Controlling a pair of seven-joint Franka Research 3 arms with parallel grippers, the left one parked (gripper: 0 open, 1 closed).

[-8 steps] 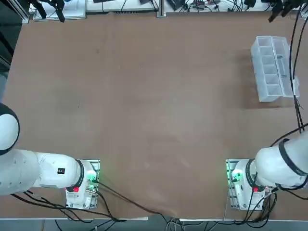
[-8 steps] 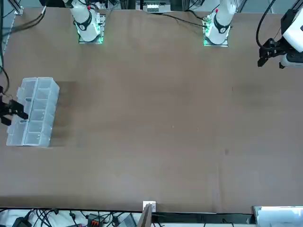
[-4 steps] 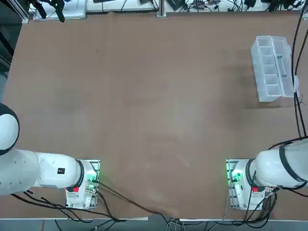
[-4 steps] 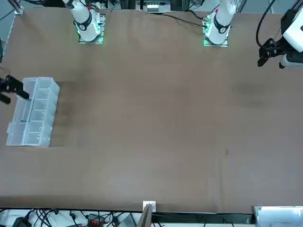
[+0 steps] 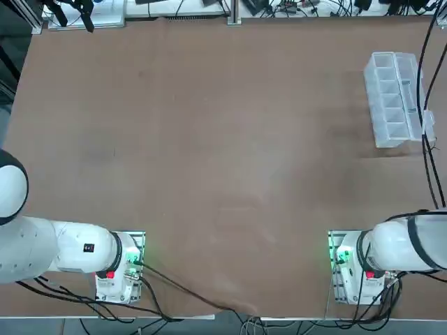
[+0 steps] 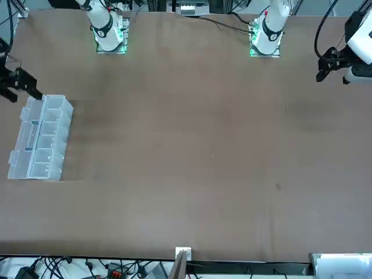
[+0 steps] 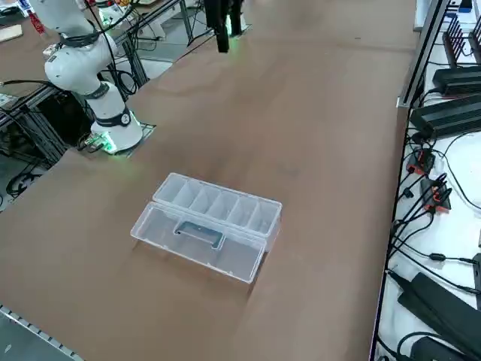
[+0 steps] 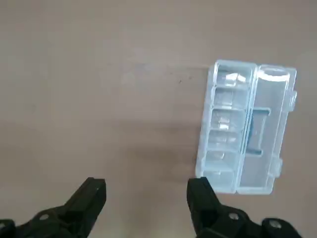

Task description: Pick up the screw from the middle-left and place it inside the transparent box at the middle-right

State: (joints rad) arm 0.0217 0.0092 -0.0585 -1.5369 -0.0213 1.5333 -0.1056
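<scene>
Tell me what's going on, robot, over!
Right end effector open, empty, raised near the long clear plastic compartment box. Tiny dark metal screw lies on the brown table, middle-left, not picked up. Box lid open; nothing blocking.

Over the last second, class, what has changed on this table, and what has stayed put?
The right claw has drawn back from above the transparent box, travelling along its length toward the robot's side. It now hangs open and empty just past that end of the box. No grasp or release shows. The box has not moved on the table.
</scene>
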